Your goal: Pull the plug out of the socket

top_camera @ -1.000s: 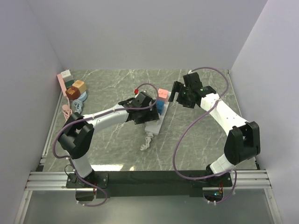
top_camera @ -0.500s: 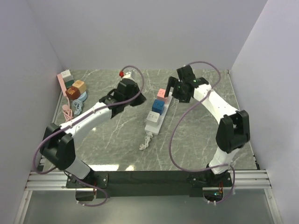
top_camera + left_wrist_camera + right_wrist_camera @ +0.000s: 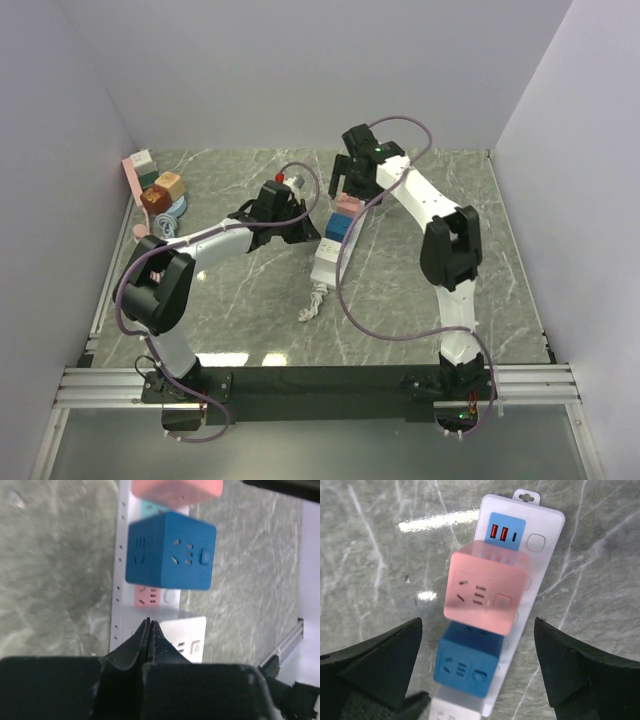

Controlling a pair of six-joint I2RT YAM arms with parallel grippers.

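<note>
1. Pink plug (image 3: 486,592): seated on the socket (image 3: 542,527), between the wide-spread fingers of the right gripper (image 3: 478,621), touching neither.
2. Blue plug (image 3: 465,666): on the same socket, just beside the pink one, nearer that gripper's wrist.
3. Left gripper (image 3: 149,623): jaws pressed together, empty, tips above the socket.

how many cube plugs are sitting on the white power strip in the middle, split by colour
pink cube plug: 1
blue cube plug: 1
white cube plug: 1
total on the power strip: 3
</note>
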